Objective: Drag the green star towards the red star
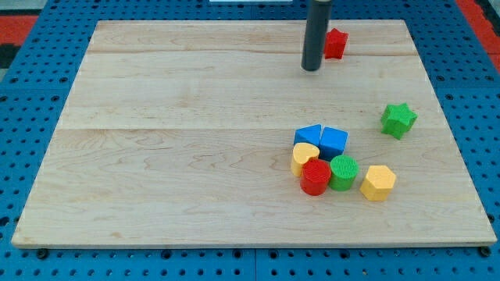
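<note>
The green star (pixel 398 119) lies near the view's right edge of the wooden board (pixel 195 140), at mid height. The red star (pixel 335 44) sits near the view's top, right of centre, partly hidden by my rod. My tip (pixel 312 69) rests on the board just left of and slightly below the red star, far up and to the left of the green star.
A cluster lies below and left of the green star: two blue blocks (pixel 308 135) (pixel 334 140), a yellow heart-like block (pixel 304 158), a red cylinder (pixel 316 177), a green cylinder (pixel 343 172) and a yellow hexagon (pixel 378 183).
</note>
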Controlling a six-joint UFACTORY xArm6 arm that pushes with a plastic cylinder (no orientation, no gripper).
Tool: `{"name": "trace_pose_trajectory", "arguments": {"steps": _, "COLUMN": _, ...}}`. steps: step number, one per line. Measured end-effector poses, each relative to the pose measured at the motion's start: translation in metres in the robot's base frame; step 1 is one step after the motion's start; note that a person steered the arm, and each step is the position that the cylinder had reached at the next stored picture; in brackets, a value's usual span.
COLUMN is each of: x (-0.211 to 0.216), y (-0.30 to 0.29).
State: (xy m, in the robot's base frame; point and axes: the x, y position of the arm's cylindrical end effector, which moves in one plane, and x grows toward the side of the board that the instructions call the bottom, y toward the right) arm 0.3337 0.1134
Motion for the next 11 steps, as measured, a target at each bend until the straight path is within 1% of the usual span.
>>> {"name": "trace_pose_trajectory", "arguments": {"steps": 1, "x": 0.021, "y": 0.086}}
{"name": "trace_pose_trajectory", "arguments": {"steps": 2, "x": 0.034, "y": 0.128}}
{"name": "trace_pose_trajectory", "arguments": {"steps": 3, "x": 0.069, "y": 0.155}}
{"name": "trace_pose_trajectory", "arguments": {"steps": 4, "x": 0.108, "y": 0.159}}
{"name": "trace_pose_trajectory", "arguments": {"steps": 5, "x": 0.092, "y": 0.148}}
{"name": "trace_pose_trajectory", "arguments": {"steps": 6, "x": 0.090, "y": 0.131}}
{"name": "trace_pose_trajectory", "arguments": {"steps": 7, "x": 0.129, "y": 0.115}}
{"name": "trace_pose_trajectory", "arguments": {"steps": 8, "x": 0.165, "y": 0.120}}
{"name": "trace_pose_trajectory", "arguments": {"steps": 9, "x": 0.156, "y": 0.095}}
{"name": "trace_pose_trajectory", "arguments": {"steps": 10, "x": 0.140, "y": 0.085}}
{"name": "trace_pose_trajectory", "arguments": {"steps": 11, "x": 0.132, "y": 0.085}}
